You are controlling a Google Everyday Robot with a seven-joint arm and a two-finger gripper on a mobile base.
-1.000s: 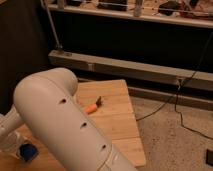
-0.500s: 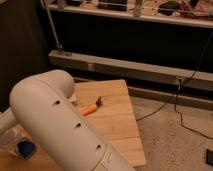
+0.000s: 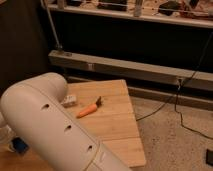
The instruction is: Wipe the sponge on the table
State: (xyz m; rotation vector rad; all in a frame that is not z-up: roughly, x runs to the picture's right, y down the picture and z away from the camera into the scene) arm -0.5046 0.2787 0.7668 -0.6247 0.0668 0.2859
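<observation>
- The sponge (image 3: 19,145) showed as 1 small dark-blue patch at the far left, low down, peeping out from under the arm. Whether it was being touched could not be told.
- The arm (image 3: 50,125), 1 broad white link with 3 dark holes along its side, filled the lower left.
- The gripper was hidden behind that link, somewhere on the sponge's side of the scene. Its fingers were partly closed, but whether they were closed on anything could not be told.
- Right of the hidden gripper, just beside the arm's rounded end, 1 small pale block (image 3: 69,101) sat on the table (image 3: 120,135).
- Further right from the gripper, 1 orange carrot (image 3: 87,110) lay on the light wooden planks. It was slanted, with its dark top pointing up and to the right, and it sat near the block but apart from it.
- Beyond the table, away from the gripper, a grey metal rail (image 3: 125,67) ran across in front of a dark wall.
- Well to the gripper's right, past the table's edge, thin black cables (image 3: 170,105) trailed over the speckled floor (image 3: 175,145).
- Farthest right from the gripper, 1 dark object (image 3: 209,157) was cut off by the picture's edge.
</observation>
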